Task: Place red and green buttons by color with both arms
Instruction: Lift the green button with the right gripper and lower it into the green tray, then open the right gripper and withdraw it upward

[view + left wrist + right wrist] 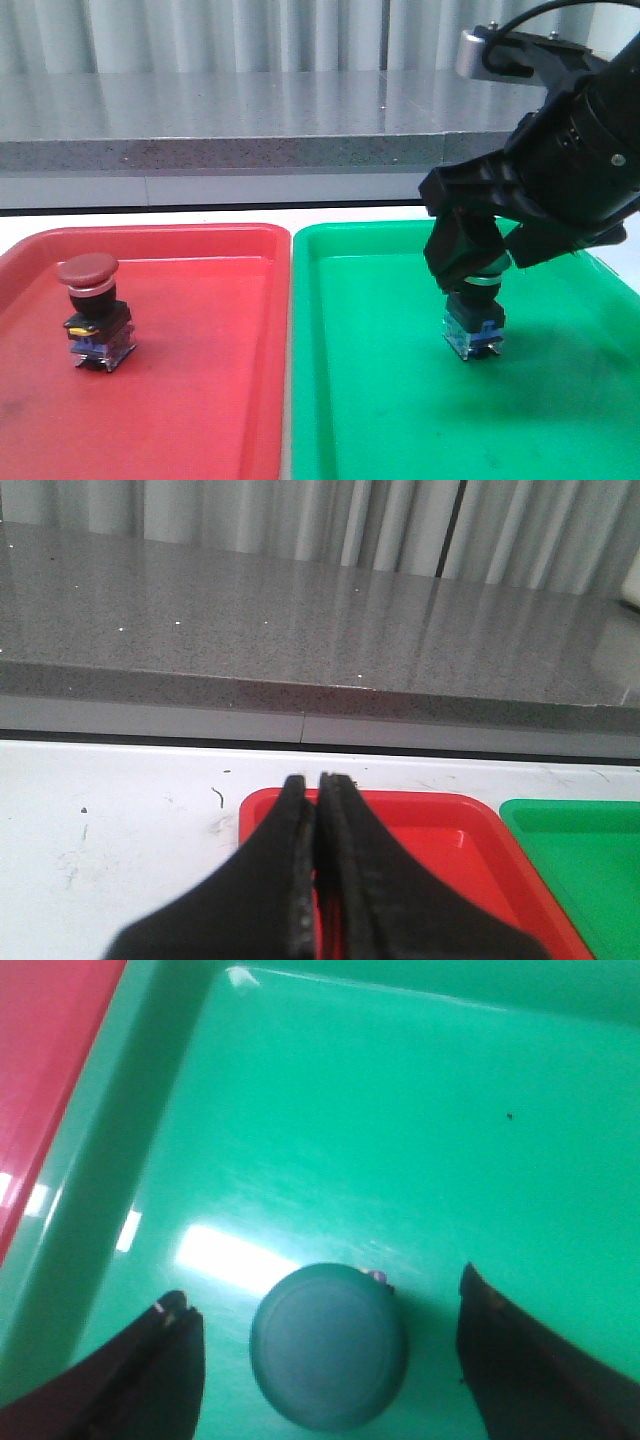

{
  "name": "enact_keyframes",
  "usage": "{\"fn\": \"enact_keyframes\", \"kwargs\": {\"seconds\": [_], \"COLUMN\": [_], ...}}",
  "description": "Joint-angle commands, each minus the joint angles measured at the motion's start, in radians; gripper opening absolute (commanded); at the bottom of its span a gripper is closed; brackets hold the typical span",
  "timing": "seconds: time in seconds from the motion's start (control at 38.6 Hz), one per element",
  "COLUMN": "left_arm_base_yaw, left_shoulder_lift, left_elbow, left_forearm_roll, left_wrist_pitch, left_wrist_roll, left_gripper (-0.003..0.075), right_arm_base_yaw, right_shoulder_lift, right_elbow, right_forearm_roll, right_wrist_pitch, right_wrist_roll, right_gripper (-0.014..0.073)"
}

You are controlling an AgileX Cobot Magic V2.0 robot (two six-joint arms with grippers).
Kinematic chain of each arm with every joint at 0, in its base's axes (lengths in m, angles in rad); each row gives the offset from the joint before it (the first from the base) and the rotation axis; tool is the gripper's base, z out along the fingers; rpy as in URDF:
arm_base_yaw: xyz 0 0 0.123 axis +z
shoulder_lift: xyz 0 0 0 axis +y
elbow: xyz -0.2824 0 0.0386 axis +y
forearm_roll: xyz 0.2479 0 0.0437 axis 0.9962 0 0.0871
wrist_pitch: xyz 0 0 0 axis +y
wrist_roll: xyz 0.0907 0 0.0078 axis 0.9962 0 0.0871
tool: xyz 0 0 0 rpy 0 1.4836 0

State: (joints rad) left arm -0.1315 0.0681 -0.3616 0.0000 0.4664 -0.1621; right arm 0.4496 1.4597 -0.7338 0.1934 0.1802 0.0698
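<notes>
**Both buttons stand in their trays**

The dark-red mushroom-head button [92,312] stands alone in the flat red plastic tray [200,400]. The right gripper [325,1345] hangs spread apart around the green-capped button [328,1345] in the green plastic tray [560,420]. The left gripper [318,810] is pressed closed, empty.

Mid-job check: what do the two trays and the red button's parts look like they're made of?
Red tray and green tray: likely molded plastic, smooth and semi-glossy, with rounded rims and soft light glare. Red button: matte dark-red cap, probably plastic; a shiny silver collar, metal or plated, cannot tell which; a black-and-blue blocky base that looks like plastic.
</notes>
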Motion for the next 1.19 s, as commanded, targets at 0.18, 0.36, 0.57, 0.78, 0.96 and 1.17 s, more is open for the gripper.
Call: {"fn": "enact_keyframes", "kwargs": {"seconds": [0.18,0.36,0.57,0.78,0.96,1.17], "left_arm_base_yaw": [0.004,0.004,0.004,0.004,0.004,0.004], "left_shoulder_lift": [0.012,0.012,0.012,0.012,0.012,0.012], "left_elbow": [-0.024,-0.024,-0.024,-0.024,-0.024,-0.024], "left_forearm_roll": [-0.007,-0.007,-0.007,-0.007,-0.007,-0.007], "left_wrist_pitch": [-0.081,-0.081,-0.081,-0.081,-0.081,-0.081], "left_wrist_roll": [-0.004,-0.004,-0.004,-0.004,-0.004,-0.004], "left_gripper": [-0.002,-0.002,-0.002,-0.002,-0.002,-0.002], "right_arm_base_yaw": [-0.03,-0.164,-0.308,-0.326,-0.326,-0.326], "right_shoulder_lift": [-0.225,-0.335,-0.469,-0.637,-0.847,-1.053], "right_elbow": [-0.112,-0.153,-0.127,0.051,0.246,0.352], "right_forearm_roll": [-0.01,-0.073,-0.115,-0.122,-0.149,-0.164], "right_wrist_pitch": [-0.022,0.057,0.156,0.105,0.008,0.002], "right_wrist_roll": [-0.001,-0.002,-0.002,-0.018,-0.029,-0.029], "right_gripper": [0.0523,0.0157,-0.0067,-0.0071,-0.0071,-0.0071]}}
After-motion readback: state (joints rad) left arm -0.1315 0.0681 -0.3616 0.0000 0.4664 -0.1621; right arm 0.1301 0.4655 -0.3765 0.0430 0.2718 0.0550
